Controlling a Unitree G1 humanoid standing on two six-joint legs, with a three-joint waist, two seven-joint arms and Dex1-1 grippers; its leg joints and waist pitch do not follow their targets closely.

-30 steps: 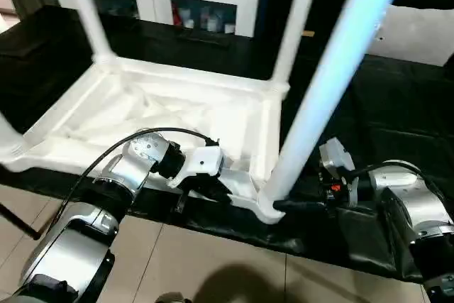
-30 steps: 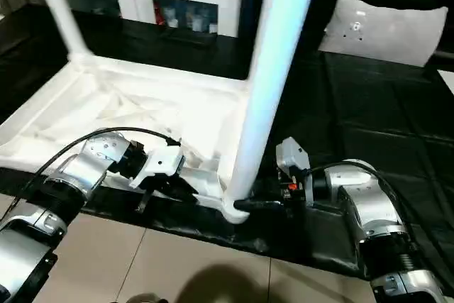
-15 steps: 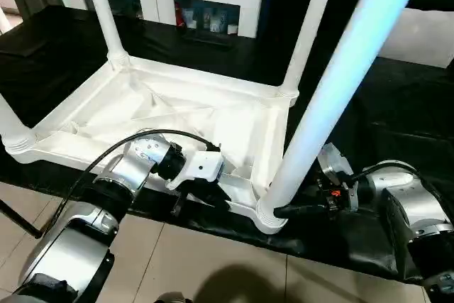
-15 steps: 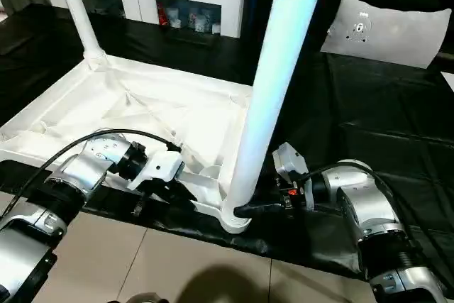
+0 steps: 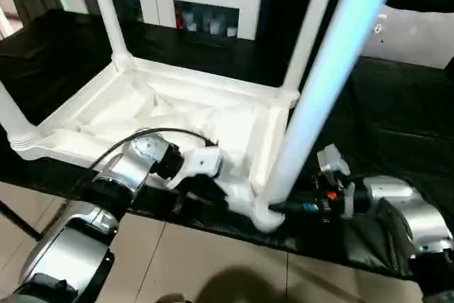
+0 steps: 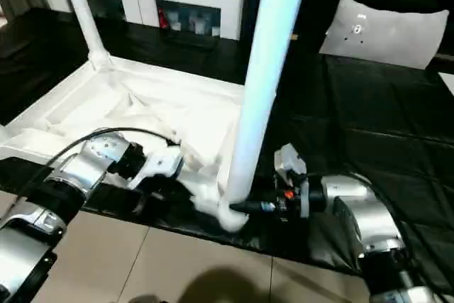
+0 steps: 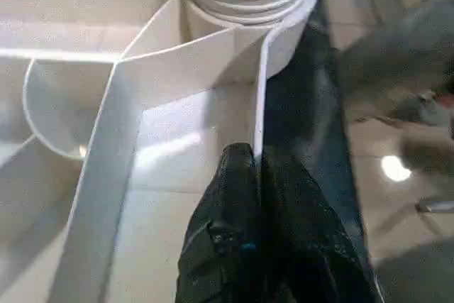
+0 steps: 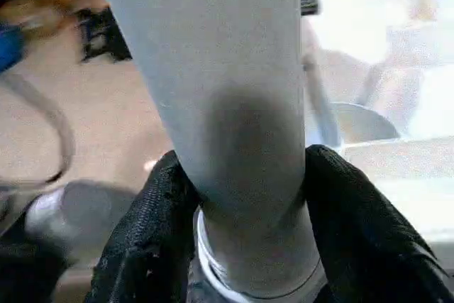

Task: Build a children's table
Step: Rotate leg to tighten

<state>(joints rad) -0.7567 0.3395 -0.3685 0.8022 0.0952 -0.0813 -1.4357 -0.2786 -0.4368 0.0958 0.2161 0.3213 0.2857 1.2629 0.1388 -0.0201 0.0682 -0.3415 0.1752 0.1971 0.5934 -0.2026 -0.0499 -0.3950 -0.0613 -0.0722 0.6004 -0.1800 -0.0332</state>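
We see the upturned table top (image 5: 177,115) on the black worktop (image 5: 397,104), legs up. Left gripper (image 7: 257,168) pinches its front rim wall. Right gripper (image 8: 241,246) clasps the near-corner leg (image 5: 312,97) just above its socket.

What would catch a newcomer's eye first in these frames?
The white children's table lies upside down on the black-covered bench, its legs pointing up. The nearest leg rises steeply across the head views, and the right gripper clasps it just above its corner socket. The left gripper pinches the thin near rim beside that corner.
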